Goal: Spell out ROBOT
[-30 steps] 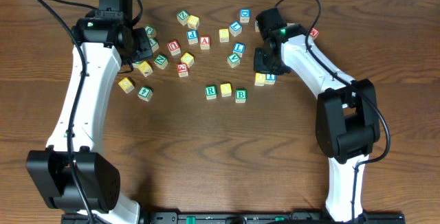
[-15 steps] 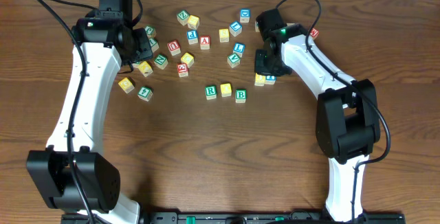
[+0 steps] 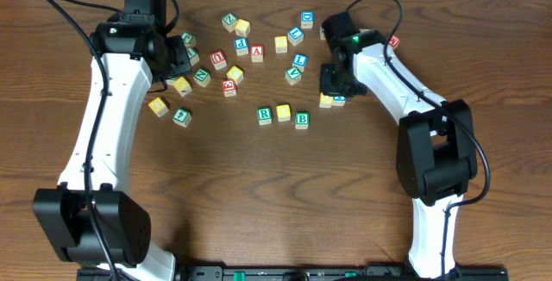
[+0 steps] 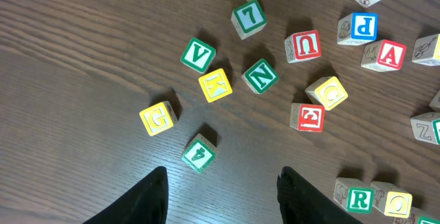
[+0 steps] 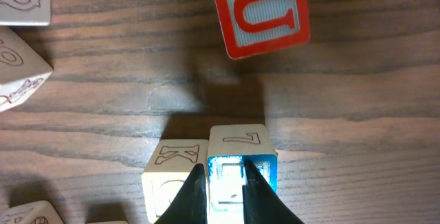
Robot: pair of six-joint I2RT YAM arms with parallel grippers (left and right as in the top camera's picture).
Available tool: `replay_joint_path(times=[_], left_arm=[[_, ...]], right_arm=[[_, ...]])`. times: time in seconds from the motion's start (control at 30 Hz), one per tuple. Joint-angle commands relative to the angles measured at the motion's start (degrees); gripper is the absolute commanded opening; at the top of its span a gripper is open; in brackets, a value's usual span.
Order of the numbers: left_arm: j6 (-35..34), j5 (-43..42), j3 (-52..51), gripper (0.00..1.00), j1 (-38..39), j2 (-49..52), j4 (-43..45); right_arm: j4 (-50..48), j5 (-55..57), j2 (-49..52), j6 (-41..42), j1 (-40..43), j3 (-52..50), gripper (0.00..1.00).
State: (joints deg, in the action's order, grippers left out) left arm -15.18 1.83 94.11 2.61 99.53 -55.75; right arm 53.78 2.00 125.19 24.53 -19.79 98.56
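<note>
Blue block at tips of right tool, not gripped (arm stretched forward); left tool spread

Surface: my dark brown wood-grain table
Scattered: painted wooden letter cubes
Row: green R cube, yellow cube, green B cube

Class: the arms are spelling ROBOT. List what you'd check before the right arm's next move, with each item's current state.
1. R block, O block, B block in a row: ok.
2. Right gripper at the blue-faced block: ok.
3. Its letter fits ROBOT: cannot tell.
4. Grip secure: not ok, not gripped.
5. K block apart from it: not ok, touching.
6. Left gripper open, away from row: ok.
</note>
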Motion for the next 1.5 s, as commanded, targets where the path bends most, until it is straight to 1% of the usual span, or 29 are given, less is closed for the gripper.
replay_joint_path(times=[0.0,0.8,1.2,1.37,1.47], left_arm=[[0.09,0.31,-0.04,0.50,-0.13,-0.50,-0.35],[0.11,0.31,-0.04,0.51,-0.13,-0.50,-0.35],[0.09,0.31,-0.04,0.51,-0.13,-0.50,-0.35],[0.11,0.31,-0.04,0.51,-0.13,-0.50,-0.35],[0.11,0.31,-0.04,0.51,-0.13,-0.50,-0.35]], right_arm=[[1.14,-1.55,0.98,-0.61,-0.57,-0.83,0.12],[4.33,-2.75,0.98,-0.85,-1.88,-0.85,0.14],[4.15,-2.58,0.92,-2.58,-2.16,-0.68,0.12],[4.28,-2.56,-0.85,-3.41,-2.16,0.26,0.12],[3.85,-2.05,-2.93,-3.41,-1.95,0.66,0.13]])
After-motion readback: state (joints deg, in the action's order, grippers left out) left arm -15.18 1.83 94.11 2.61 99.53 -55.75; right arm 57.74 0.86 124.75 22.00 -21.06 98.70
